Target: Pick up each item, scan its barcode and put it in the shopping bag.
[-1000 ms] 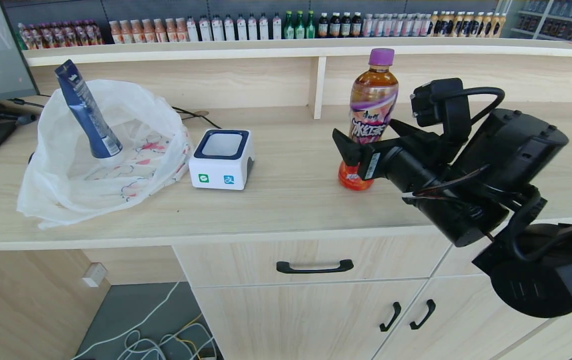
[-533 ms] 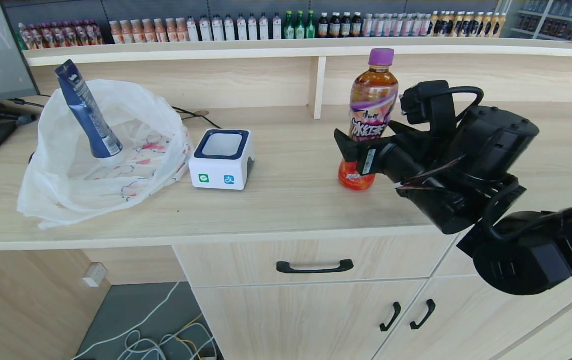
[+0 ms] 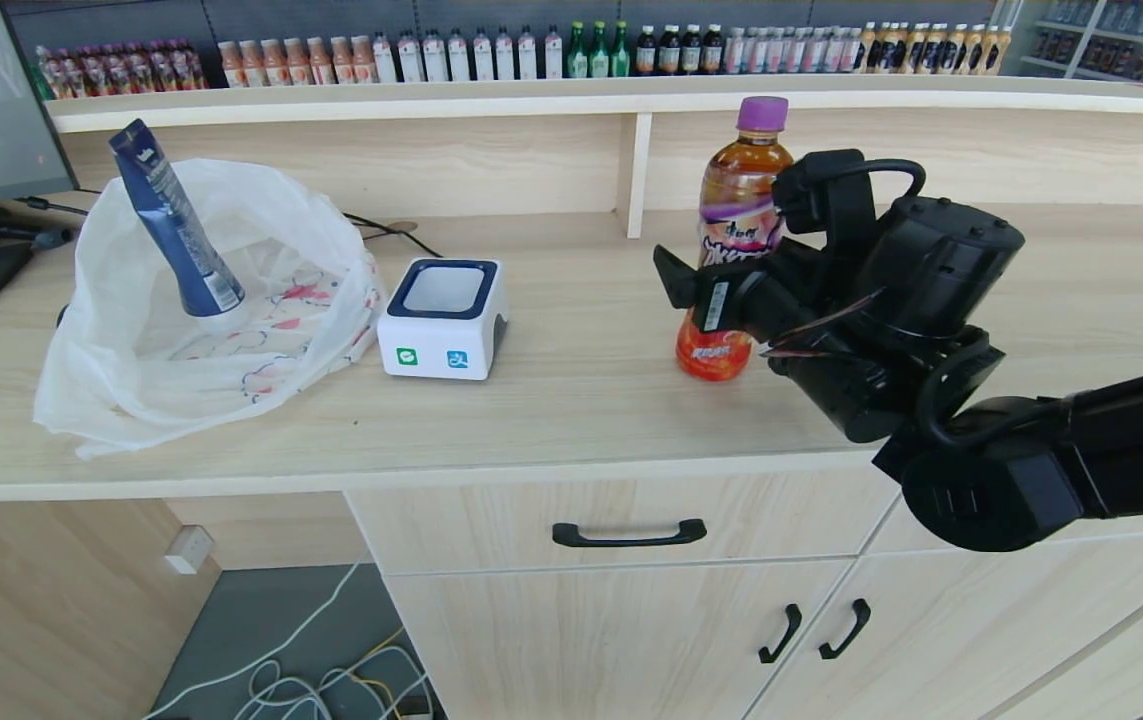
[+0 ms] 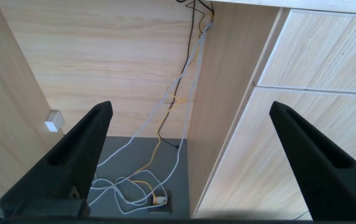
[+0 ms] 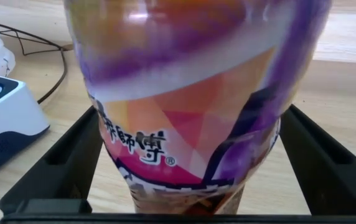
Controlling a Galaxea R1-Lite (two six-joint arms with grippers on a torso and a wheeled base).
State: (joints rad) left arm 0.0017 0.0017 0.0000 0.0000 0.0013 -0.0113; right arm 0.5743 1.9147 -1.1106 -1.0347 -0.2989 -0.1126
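Right gripper [image 3: 726,268], jaws apart, straddles the lower label of the upright bottle [image 3: 741,200]. The bottle stands on the counter [image 3: 581,400] at 3 o'clock of the scanner [image 3: 444,315], with the shopping bag [image 3: 131,370] at 9 o'clock. This placement likely prepares a low, stable clamp. Left gripper [image 4: 190,112] hangs spread and empty.

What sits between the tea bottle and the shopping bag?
Only the white scanner box on the counter, per the head view.
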